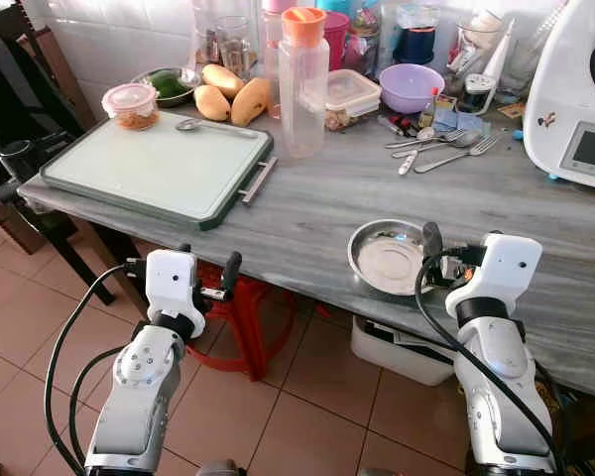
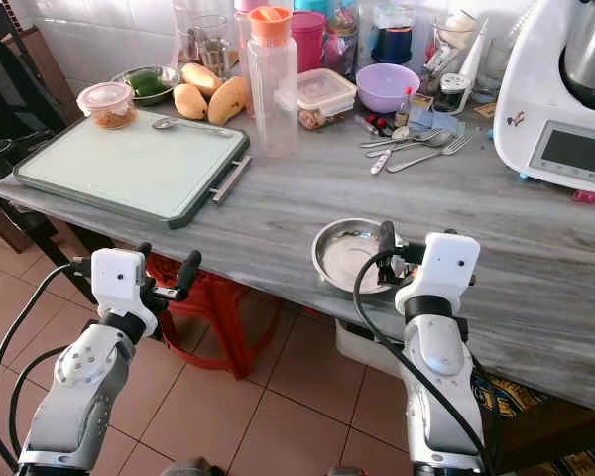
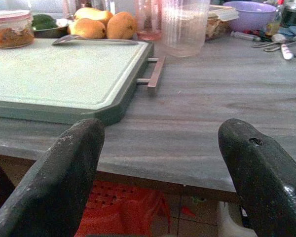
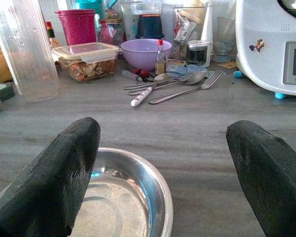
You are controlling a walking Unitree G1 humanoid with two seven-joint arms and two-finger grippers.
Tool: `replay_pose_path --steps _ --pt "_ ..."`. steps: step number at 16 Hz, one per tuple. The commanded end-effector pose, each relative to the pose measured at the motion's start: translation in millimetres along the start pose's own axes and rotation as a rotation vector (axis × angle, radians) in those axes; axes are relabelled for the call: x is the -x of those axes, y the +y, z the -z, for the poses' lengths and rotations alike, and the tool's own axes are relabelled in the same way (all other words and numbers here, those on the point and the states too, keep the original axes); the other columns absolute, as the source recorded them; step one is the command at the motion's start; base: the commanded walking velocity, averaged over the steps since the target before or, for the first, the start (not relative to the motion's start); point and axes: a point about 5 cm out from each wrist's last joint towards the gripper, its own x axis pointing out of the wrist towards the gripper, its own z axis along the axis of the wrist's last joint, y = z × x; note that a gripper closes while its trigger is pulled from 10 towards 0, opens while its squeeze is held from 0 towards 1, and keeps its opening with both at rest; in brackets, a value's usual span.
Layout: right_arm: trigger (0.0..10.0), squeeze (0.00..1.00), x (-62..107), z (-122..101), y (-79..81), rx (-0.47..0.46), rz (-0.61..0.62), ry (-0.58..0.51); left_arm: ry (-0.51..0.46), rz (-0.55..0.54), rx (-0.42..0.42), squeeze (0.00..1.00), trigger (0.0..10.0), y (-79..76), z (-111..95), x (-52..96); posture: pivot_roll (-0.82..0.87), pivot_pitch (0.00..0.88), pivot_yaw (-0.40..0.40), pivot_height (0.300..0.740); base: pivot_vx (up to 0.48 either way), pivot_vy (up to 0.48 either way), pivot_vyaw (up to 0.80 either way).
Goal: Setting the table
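Steel bowl (image 1: 389, 258) at lower centre-right of frame, near the grey table's (image 1: 307, 213) front edge. Probably light, rigid, slippery; best pinched across the thin rim. Right gripper (image 4: 160, 177) spread wide just short of it. Left gripper (image 3: 160, 173) likewise wide, empty, lower left.

A shallow round steel bowl (image 1: 389, 258) is set upright near the front edge of the grey counter (image 1: 307, 213), its shiny inside empty. Further back, a loose cluster of cutlery (image 1: 438, 147) is laid flat: spoons, a fork and a white-handled piece, well apart from the bowl.
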Motion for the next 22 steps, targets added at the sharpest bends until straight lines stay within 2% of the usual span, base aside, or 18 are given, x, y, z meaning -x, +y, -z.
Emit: replay_pose_path --steps 1,2,3,4,12,22 --pt "10.0 0.97 1.1 -6.6 1.2 0.009 -0.011 -0.032 0.012 -0.012 -0.004 0.00 10.0 2.5 0.5 -1.9 -0.06 0.000 0.033 0.740 0.000 0.000 0.00" --pt "10.0 0.73 0.6 -6.6 1.4 0.016 -0.014 -0.033 0.013 -0.013 -0.005 0.00 10.0 2.4 0.7 -2.1 -0.06 0.000 0.033 0.740 -0.244 0.000 0.00" --pt "10.0 0.07 0.2 -6.2 1.7 0.012 -0.017 -0.031 0.014 -0.014 -0.005 0.00 10.0 2.4 0.7 -2.2 -0.06 0.000 0.032 0.740 -0.247 0.000 0.00" --pt "10.0 0.00 -0.1 -5.7 1.7 0.011 -0.017 -0.029 0.015 -0.016 -0.006 0.00 10.0 2.3 0.9 -2.2 -0.06 0.000 0.032 0.740 -0.244 0.000 0.00" --pt "10.0 0.00 -0.7 -1.9 3.1 -0.002 -0.023 -0.007 0.025 -0.020 -0.009 0.00 10.0 2.5 1.9 -2.2 -0.06 0.000 0.030 0.740 -0.277 0.000 0.00" --pt "10.0 0.00 -1.7 -0.1 4.4 -0.009 -0.030 0.003 0.031 -0.016 -0.010 0.00 10.0 1.4 3.0 -2.5 -0.06 0.000 0.030 0.740 -0.286 0.000 -0.52"
